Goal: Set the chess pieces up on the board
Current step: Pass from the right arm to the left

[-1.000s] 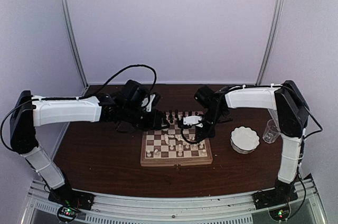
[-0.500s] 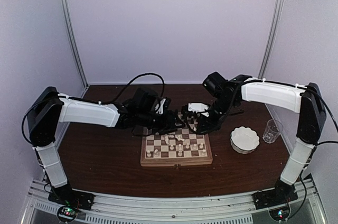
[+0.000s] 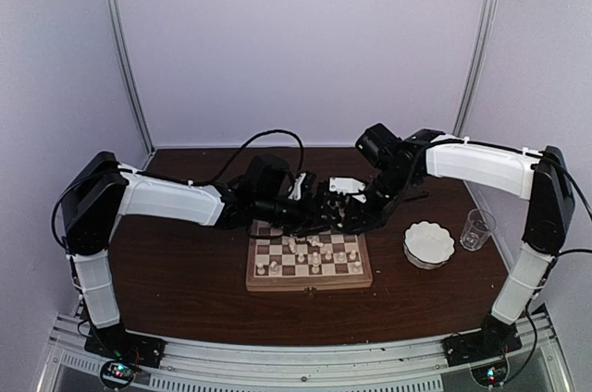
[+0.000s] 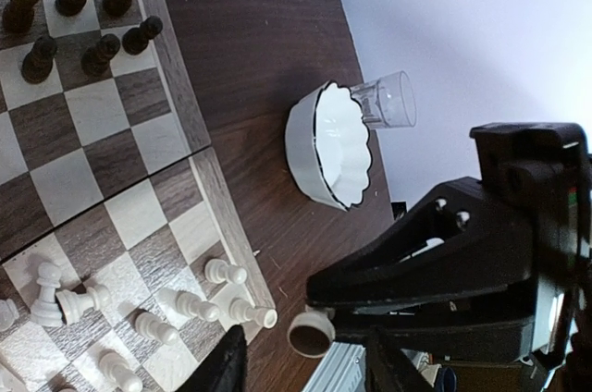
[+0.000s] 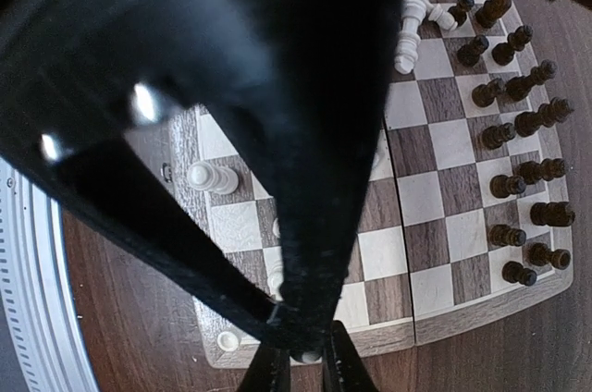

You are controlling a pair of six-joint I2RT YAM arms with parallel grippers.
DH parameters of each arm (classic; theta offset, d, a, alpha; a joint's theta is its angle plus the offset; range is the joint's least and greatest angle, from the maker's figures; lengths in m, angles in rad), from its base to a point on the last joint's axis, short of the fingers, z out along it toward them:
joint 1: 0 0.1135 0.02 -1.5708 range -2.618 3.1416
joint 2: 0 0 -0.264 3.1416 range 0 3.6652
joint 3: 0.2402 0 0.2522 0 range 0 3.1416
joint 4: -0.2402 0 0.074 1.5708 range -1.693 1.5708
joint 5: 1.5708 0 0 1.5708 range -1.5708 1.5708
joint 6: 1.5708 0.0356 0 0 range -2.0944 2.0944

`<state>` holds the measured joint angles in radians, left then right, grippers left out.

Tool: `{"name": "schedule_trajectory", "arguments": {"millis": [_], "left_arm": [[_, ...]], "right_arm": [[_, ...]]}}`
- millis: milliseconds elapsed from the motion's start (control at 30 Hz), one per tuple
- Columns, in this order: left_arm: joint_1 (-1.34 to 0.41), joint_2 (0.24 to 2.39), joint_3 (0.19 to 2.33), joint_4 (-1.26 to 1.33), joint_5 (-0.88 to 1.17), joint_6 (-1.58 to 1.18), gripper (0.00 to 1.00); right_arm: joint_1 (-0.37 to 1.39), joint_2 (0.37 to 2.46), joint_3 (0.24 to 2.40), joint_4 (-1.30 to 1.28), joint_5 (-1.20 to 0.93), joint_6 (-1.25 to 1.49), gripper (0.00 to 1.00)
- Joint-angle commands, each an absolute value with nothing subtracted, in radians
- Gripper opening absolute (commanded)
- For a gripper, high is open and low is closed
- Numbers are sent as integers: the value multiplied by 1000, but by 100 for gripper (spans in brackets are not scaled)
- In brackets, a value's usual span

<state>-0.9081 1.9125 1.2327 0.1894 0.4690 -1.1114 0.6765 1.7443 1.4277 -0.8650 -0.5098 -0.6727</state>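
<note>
Both arms meet over the 12 o'clock half of the board (image 3: 310, 281). The right tool (image 5: 301, 355) is pinched closed. The pale sliver at its tips, which the left wrist view shows as a round cream-rimmed base, looks like a cream piece (image 4: 311, 332) in its grip. The left tool (image 3: 310, 214) hangs just beside it, fingers spread with nothing between them. To place the piece well, I would close the left tool on it first. The right tool should hold still and let go once the left has gripped it. The left tool should then come straight down over a free square toward 6 o'clock, set the base flat, and let go only once it stands. The figurines are smooth turned wood with narrow necks and small round feet, so they tip easily. Several cream pieces (image 5: 412, 18) already lie toppled, while the dark pieces (image 5: 518, 124) stand in rows. The board is checkered veneer with a thick light border and a fold seam across its middle. At 3 o'clock on the dark wood-grain surface (image 3: 176, 272) sit a glossy white scalloped bowl (image 3: 412, 249) and a clear tumbler (image 3: 475, 228).
</note>
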Motion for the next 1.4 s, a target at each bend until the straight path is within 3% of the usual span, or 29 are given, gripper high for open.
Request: {"name": "schedule_trajectory", "arguments": {"millis": [0, 667, 933, 1100, 1233, 1367], "left_arm": [[-911, 1939, 1254, 280, 504, -1149, 43], [-914, 1968, 1242, 393, 558, -1206, 19], [-915, 1973, 1240, 405, 576, -1233, 20], [-917, 1979, 1222, 461, 581, -1282, 15], [-920, 1985, 1218, 480, 582, -1312, 24], [-924, 1984, 1217, 491, 563, -1333, 24]], "right_arm": [[683, 1696, 1421, -867, -538, -658, 9], [685, 1695, 1418, -857, -551, -650, 10], [686, 1690, 1411, -841, -545, -643, 10], [685, 1689, 1409, -833, -546, -632, 10], [685, 1686, 1408, -820, -545, -611, 10], [685, 1693, 1414, -811, -542, -582, 10]]}}
